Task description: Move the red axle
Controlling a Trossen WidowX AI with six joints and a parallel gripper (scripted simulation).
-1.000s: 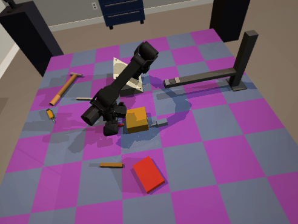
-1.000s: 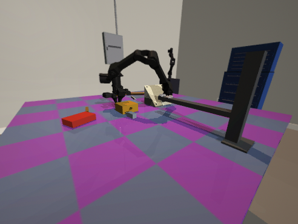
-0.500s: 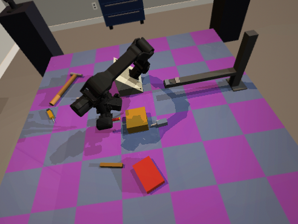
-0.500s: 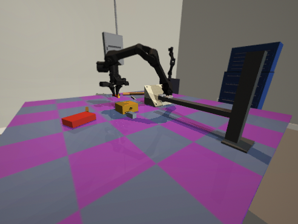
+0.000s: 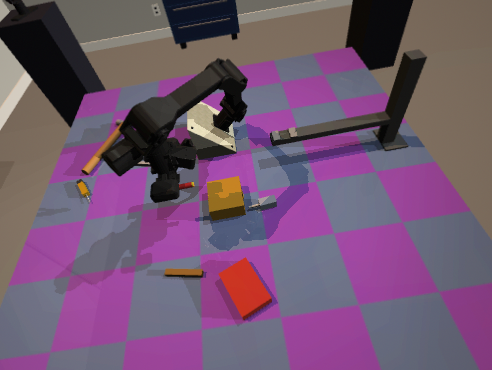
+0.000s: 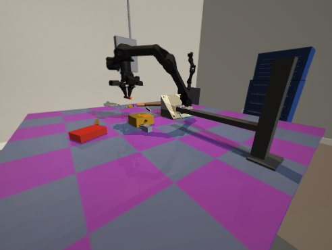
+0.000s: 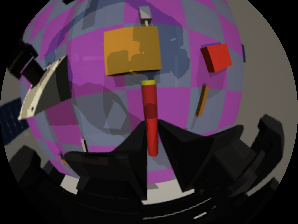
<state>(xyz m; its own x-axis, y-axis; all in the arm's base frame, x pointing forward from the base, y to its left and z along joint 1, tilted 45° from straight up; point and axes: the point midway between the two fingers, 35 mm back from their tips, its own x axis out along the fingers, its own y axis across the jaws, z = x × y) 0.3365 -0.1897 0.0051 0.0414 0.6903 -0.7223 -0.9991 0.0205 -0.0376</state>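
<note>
Wrist-view directions. Between jaws: axle [image 5: 187, 185] [image 6: 127, 98] [image 7: 151, 115]. Ahead: beam [image 5: 225, 196] [image 6: 136, 120] [image 7: 132, 50], small block [image 5: 268, 202] [image 6: 146, 128] [image 7: 145, 13] just past. Left: wedge [image 5: 201, 139] [image 6: 167, 109] [image 7: 47, 90]. Right: bar [image 5: 184, 272] [image 6: 96, 121] [image 7: 202, 101], slab [image 5: 245, 289] [image 6: 88, 134] [image 7: 217, 57]. Well ahead, left: bracket [image 5: 345, 125] [image 6: 219, 119]. Behind: hammer [image 5: 102, 149] [image 6: 148, 104], screwdriver [image 5: 83, 189] [image 6: 129, 106].

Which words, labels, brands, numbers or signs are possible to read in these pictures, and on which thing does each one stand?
None can be read in any view.
The red block and the yellow block show no lettering.
The blue cabinet shows lines, but no readable text.
The arm shows no mark that I can make out.
</note>
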